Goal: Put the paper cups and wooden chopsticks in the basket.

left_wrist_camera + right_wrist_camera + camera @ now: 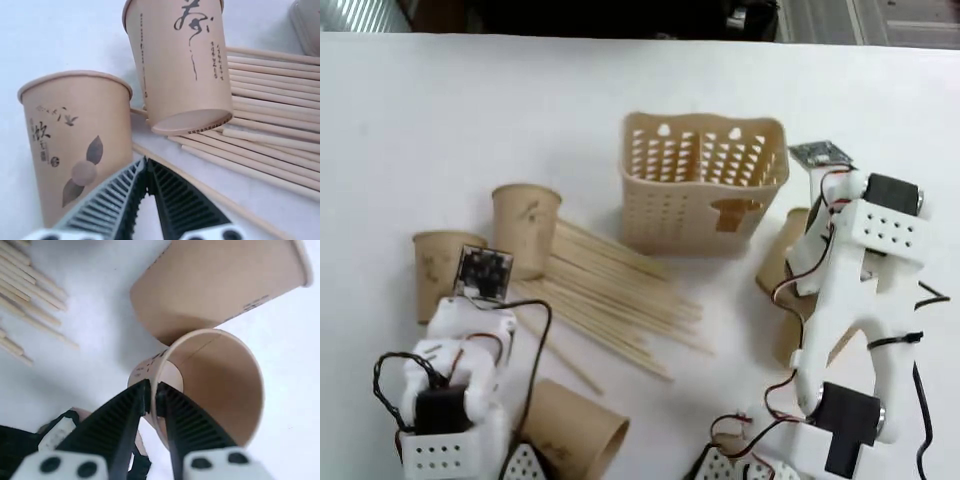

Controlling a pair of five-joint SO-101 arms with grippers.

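Table holds five paper cups, one basket.

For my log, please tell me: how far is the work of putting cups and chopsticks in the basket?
Done: nothing yet; the basket looks empty. In hand: the right gripper is shut on the rim of a lying cup. Still to do: that cup, the cup beside it, one standing cup, another standing cup, a tipped cup and the chopsticks. The left gripper is shut on nothing.
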